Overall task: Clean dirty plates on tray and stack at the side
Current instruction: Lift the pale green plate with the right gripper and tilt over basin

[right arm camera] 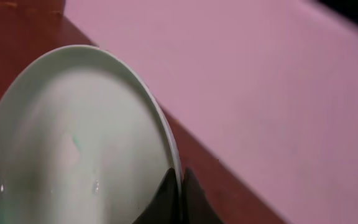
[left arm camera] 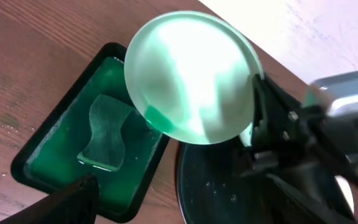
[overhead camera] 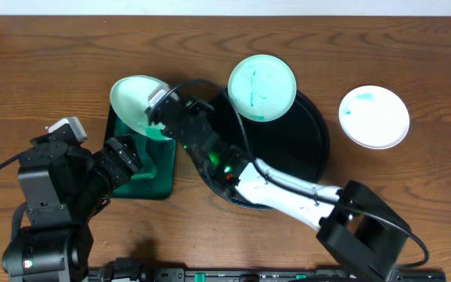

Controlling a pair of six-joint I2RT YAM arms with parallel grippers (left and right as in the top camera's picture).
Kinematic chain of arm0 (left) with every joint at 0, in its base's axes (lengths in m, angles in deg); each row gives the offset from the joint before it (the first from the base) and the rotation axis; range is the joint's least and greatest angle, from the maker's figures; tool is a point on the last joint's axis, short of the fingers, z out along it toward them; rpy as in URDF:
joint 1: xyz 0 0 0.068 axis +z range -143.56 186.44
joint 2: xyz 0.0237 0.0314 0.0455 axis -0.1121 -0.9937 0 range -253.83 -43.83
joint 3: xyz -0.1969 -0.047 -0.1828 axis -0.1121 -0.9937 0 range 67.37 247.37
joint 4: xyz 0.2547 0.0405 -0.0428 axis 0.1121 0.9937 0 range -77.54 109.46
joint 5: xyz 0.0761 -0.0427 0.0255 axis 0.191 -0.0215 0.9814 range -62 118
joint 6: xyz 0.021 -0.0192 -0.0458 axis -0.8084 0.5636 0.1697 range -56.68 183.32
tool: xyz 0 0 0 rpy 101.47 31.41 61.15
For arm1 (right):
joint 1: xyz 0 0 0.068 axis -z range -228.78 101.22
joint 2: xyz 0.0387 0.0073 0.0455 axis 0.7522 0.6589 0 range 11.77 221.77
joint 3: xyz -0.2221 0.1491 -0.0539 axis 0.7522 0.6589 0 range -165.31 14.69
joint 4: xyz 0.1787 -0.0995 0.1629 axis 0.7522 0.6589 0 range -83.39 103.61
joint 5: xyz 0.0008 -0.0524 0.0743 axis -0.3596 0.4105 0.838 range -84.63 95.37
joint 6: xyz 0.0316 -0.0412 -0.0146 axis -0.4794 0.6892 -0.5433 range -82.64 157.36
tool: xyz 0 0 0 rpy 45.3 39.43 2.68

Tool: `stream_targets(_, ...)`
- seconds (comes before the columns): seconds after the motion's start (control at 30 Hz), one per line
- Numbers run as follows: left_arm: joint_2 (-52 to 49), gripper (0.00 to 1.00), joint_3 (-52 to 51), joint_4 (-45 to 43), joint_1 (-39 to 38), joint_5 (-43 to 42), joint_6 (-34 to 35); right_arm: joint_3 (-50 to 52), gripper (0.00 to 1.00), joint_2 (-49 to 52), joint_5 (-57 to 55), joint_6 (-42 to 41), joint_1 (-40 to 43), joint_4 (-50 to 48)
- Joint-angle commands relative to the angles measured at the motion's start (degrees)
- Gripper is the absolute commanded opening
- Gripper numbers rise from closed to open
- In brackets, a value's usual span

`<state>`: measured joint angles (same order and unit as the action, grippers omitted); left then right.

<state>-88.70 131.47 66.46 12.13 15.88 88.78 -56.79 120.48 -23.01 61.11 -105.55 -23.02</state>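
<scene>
Overhead, our right claw (overhead camera: 160,108) pinches a tilted plate (overhead camera: 134,98), seemingly above the green tray (overhead camera: 160,178). Our left claw (overhead camera: 128,159) is open.

The mint plate (overhead camera: 135,98) in the right tool (overhead camera: 156,106) has a dark green streak at its lower rim. Below the tool, the small tray (overhead camera: 161,174) is black-rimmed and bright green inside. To the tool's right, a cyan plate (overhead camera: 262,86) shows teal smears against the glossy black round tray (overhead camera: 304,149). Farther right, a white plate (overhead camera: 374,117) bears a teal smudge. The counter (overhead camera: 53,63) is brown woodgrain.
</scene>
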Motion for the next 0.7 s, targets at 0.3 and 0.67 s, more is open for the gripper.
stream_targets(0.3, -0.11, 0.84, -0.02, 0.20, 0.24, -0.50, -0.35, -0.52, 0.01, -2.86, -12.11, 15.21, -4.26, -9.64)
stream_targets(0.67, -0.11, 0.84, -0.02, 0.20, 0.24, -0.50, -0.35, -0.52, 0.01, -2.86, -12.28, 20.09, -5.81, -13.11)
